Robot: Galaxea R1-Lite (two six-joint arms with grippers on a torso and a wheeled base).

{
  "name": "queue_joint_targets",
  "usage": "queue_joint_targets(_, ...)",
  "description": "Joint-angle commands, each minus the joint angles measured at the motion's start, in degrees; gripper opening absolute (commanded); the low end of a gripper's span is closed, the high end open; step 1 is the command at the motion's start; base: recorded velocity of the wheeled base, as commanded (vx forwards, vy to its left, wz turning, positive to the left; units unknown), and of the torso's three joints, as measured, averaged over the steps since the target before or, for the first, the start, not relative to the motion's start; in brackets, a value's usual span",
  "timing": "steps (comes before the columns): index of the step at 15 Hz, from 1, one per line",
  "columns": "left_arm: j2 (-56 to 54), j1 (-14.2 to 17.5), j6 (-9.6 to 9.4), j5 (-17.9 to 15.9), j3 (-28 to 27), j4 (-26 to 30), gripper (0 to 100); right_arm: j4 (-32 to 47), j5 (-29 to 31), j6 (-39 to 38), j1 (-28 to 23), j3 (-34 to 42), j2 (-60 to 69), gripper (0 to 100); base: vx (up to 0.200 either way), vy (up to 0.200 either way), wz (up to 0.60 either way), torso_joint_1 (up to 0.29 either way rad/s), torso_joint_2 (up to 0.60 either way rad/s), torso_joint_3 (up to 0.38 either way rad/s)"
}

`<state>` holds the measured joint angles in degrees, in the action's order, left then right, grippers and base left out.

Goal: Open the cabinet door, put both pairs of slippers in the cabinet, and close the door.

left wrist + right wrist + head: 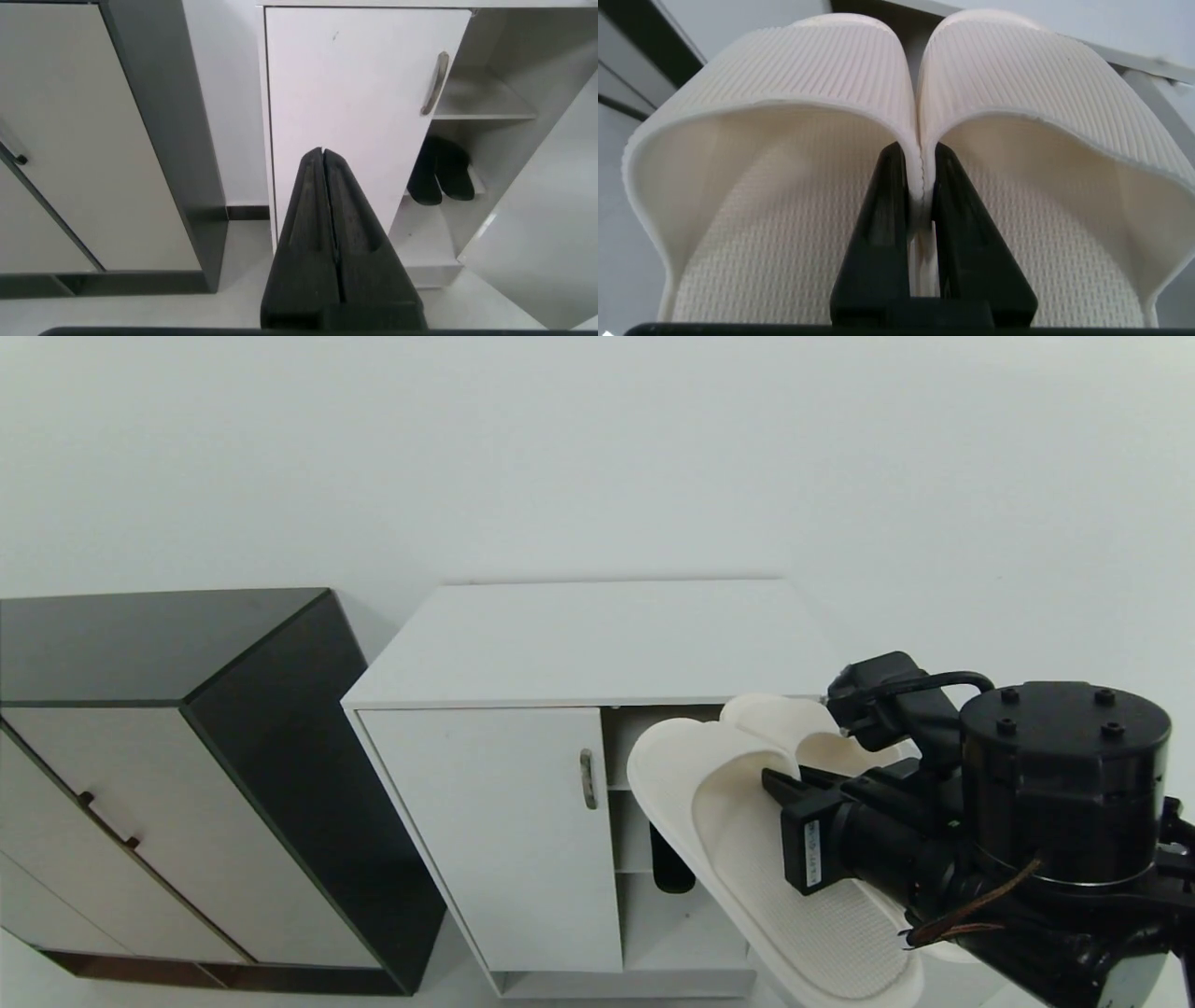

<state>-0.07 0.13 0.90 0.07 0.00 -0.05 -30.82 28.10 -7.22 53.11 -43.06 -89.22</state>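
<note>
White slippers (785,112) | inner edges pinched in right claw (920,166) | near cabinet (597,644)

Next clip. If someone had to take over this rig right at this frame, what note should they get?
Left gripper: shut and empty, facing the closed left door of the white cabinet.
Right gripper: shut on the white slippers, pinching both by their inner edges, held in front of the open right side.
Black slippers: inside, under the upper shelf.
Done: right side opened, black pair stowed.
Left: set the white pair inside, release, close the door.
</note>
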Motion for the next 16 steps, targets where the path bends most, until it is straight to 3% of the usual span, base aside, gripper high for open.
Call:
queue_joint_targets(1, 0.07, 0.04, 0.06, 0.01, 0.00, -0.04, 0, -0.03, 0.03, 0.01, -0.03, -0.01, -0.25, 0, 0.000, 0.000, 0.00, 0.000, 0.00, 0.000)
queue_joint_targets(7, 0.07, 0.04, 0.06, 0.01, 0.00, -0.04, 0, -0.03, 0.03, 0.01, 0.06, 0.43, 0.01, 0, 0.000, 0.000, 0.00, -0.008, 0.02, 0.012)
queue_joint_targets(16, 0.07, 0.04, 0.06, 0.01, 0.00, -0.04, 0, -2.23, -0.59, 1.06, 0.06, 1.84, -0.07, 0, 0.000, 0.000, 0.00, -0.188, 0.48, 0.282)
